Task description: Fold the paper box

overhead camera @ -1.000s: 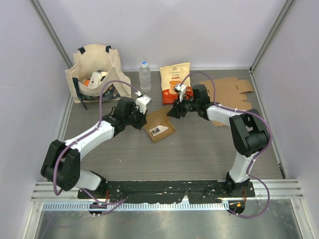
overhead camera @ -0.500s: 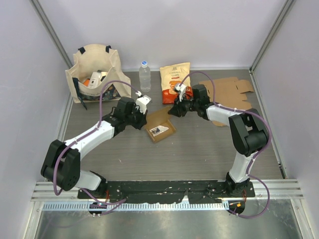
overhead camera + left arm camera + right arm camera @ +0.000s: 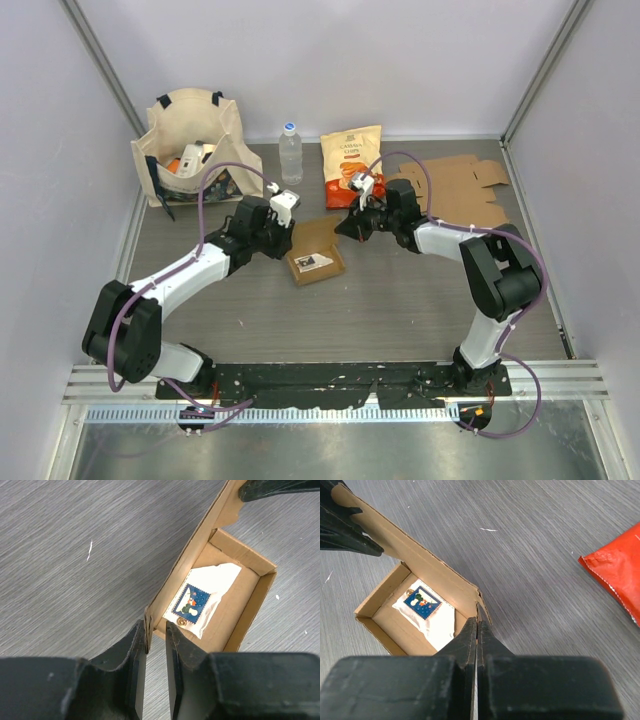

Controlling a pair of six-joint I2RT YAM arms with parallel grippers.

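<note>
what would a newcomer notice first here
The small open cardboard box sits mid-table with both arms meeting at it. The left end effector straddles one end of a tall wall, and the right end effector is shut at that wall's other end. Inside lies a white packet with a blue stamp; behind stand an orange snack bag and a stuffed tote bag.

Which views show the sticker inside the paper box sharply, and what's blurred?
Left wrist: sticker in the paper box is sharp, left gripper soft and dark. Right wrist: same, right gripper blurred. Top external: even light, sticker too small.
</note>
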